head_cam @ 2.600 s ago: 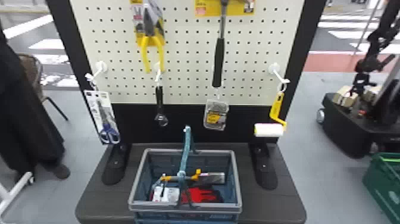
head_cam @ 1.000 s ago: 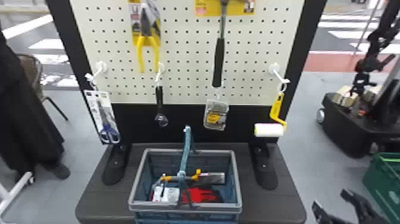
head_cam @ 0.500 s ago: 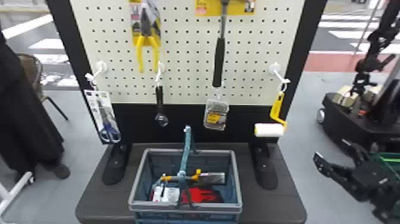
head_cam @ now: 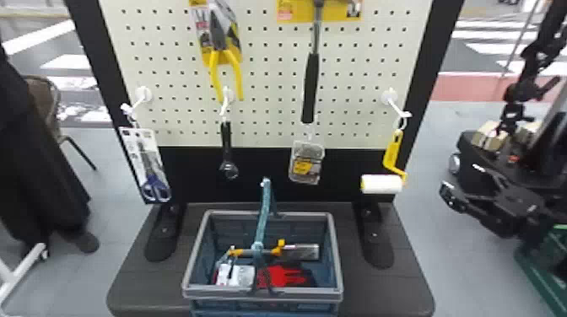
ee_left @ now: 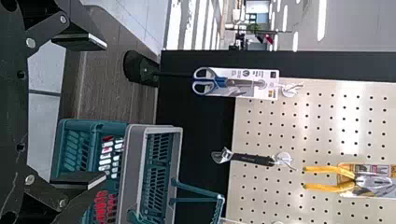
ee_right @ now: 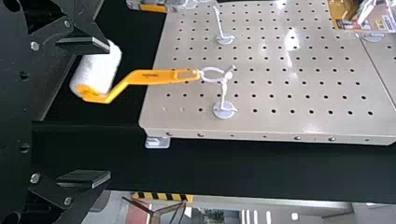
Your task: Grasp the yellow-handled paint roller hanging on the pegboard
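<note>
Yellow-handled paint roller (head_cam: 393,160) hangs untouched on the pegboard (head_cam: 270,76). Its handle is looped over a white hook (head_cam: 396,110) at the board's right side, and the white roller sleeve dangles above the counter's (head_cam: 139,286) far right corner. No grasp has been made. The right pincer (head_cam: 452,197) floats off the counter's right edge, over the floor, well apart from the roller and lower than the hook. Its two fingers are spread wide with nothing between them. In the right wrist view the roller (ee_right: 135,80) lies ahead along the board's face, nearer one finger than the middle of the gap, so the aim looks only roughly set. The left pincer (ee_left: 77,109), likewise spread and empty, waits on the other side facing the scissors (ee_left: 233,84) and the wrench (ee_left: 243,158); it seems to have no part in this. By my reading the job sits at the approach stage and everything that counts is left: bringing the right fingers in around the yellow handle, centring it between them, and closing.
</note>
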`<state>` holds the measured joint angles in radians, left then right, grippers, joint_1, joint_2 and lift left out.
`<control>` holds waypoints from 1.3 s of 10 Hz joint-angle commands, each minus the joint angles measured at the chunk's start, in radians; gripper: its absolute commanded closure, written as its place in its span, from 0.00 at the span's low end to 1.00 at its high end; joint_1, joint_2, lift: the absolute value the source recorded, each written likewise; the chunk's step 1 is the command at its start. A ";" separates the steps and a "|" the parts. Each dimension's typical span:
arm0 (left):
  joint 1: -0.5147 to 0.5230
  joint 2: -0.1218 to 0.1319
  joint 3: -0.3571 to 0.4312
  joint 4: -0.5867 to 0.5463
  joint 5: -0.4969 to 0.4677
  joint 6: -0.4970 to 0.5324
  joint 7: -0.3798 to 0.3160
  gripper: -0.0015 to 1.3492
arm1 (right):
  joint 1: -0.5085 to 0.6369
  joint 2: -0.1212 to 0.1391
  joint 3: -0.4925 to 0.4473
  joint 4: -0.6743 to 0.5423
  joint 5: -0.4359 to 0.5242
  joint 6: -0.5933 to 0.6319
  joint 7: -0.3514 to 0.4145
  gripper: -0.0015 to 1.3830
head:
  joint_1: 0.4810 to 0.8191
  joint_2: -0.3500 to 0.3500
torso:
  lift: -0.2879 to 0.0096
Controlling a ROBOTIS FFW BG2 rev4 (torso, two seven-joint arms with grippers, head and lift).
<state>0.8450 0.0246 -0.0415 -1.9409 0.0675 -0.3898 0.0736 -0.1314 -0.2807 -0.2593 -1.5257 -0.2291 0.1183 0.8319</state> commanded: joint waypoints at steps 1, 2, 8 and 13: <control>-0.009 0.000 -0.005 0.008 0.000 0.002 0.000 0.22 | -0.102 -0.048 0.048 0.079 -0.003 0.030 0.035 0.23 | 0.20 0.50 | 0.63; -0.022 0.002 -0.008 0.015 0.000 0.002 0.000 0.22 | -0.164 -0.064 0.064 0.150 -0.001 0.041 0.078 0.23 | 0.20 0.50 | 0.63; -0.065 0.002 -0.023 0.057 0.000 -0.004 0.000 0.22 | -0.414 -0.118 0.288 0.533 -0.167 0.083 0.205 0.22 | 0.20 0.50 | 0.63; -0.093 0.002 -0.034 0.096 0.002 -0.012 0.000 0.22 | -0.592 -0.176 0.624 0.707 -0.389 0.073 0.208 0.22 | 0.20 0.50 | 0.63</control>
<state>0.7563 0.0260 -0.0747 -1.8501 0.0690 -0.4009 0.0736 -0.6987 -0.4513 0.3193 -0.8416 -0.5942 0.1927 1.0401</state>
